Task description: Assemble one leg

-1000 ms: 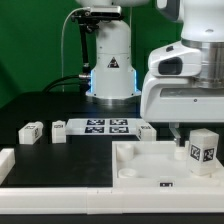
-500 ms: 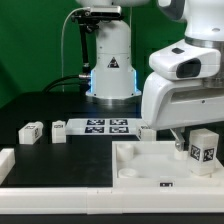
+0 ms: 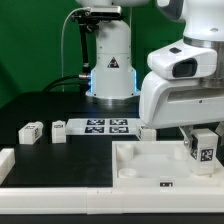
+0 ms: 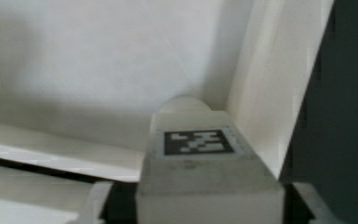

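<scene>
- Leg (image 3: 205, 150) at 3–4 o'clock in the exterior view, over the corner of the white panel (image 3: 145, 165) on that side; can't tell if its base touches the panel.
- Leg stands upright, long axis running 12 to 6 o'clock, tagged face toward the exterior camera.
- Tool (image 3: 204, 133) clenched on the leg, one finger on each side; in the wrist view the leg (image 4: 197, 150) sits between the tool's (image 4: 197, 203) dark fingers (image 4: 123, 205).
- Labels: square black-and-white tag on the leg, several tags on the marker board (image 3: 108, 126) at centre, warning triangle (image 3: 112, 65) on the robot base at 12 o'clock. Small dark mark on the panel's front edge, unreadable.
- Edges: wrist view shows the panel's edge just beside the leg, dark worktop past it.
- Room: bare worktop (image 3: 30, 100) at 7–8 o'clock; two small white blocks (image 3: 30, 131) at 9 o'clock, well apart from the leg.
</scene>
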